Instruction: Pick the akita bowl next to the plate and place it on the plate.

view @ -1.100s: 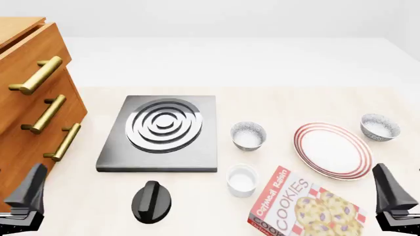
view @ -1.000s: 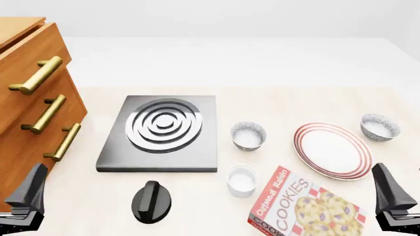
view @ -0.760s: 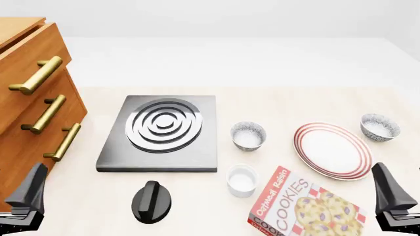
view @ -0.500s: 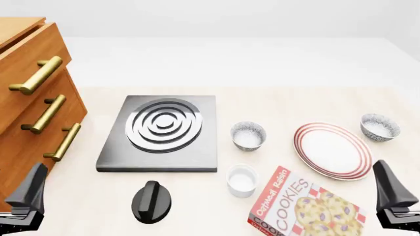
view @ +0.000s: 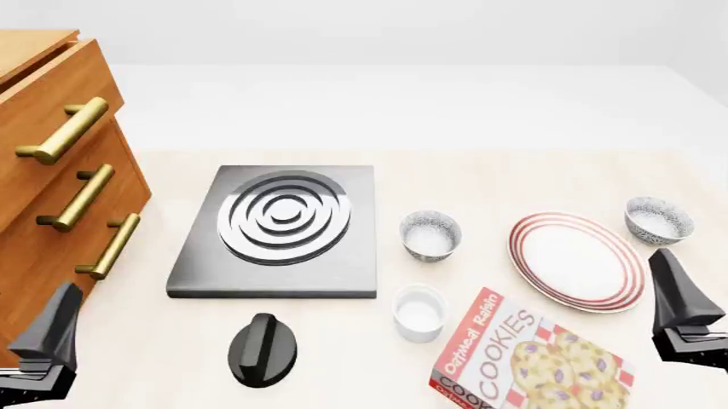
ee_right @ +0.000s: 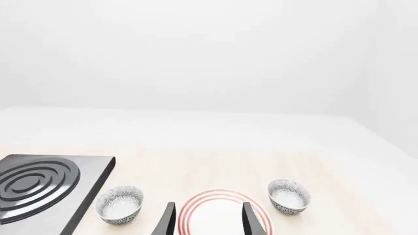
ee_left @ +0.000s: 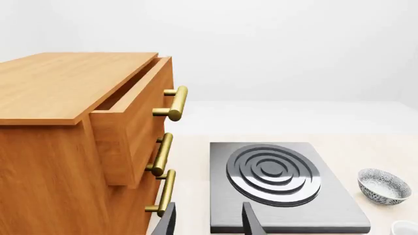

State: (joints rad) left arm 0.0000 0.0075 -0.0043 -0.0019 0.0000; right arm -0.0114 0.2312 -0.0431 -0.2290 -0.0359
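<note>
The plate (view: 574,260), white with red rim rings, lies at the right of the table. Two akita bowls flank it. One bowl (view: 657,221) sits close by its far right rim, and the other bowl (view: 431,235) stands a short gap to its left. My right gripper (view: 680,300) hovers open at the near right edge, just right of the plate. In the right wrist view the plate (ee_right: 216,215) shows between the spread fingers (ee_right: 251,223), with a bowl (ee_right: 289,196) on one side and a bowl (ee_right: 119,204) on the other. My left gripper (view: 48,334) is open and empty at the near left.
A grey stove burner (view: 279,228) lies mid-left with a black knob (view: 262,349) in front of it. A white ramekin (view: 420,312) and a cookie box (view: 529,358) sit near the front, beside the plate. Wooden drawers (view: 57,196) with brass handles stand at the left.
</note>
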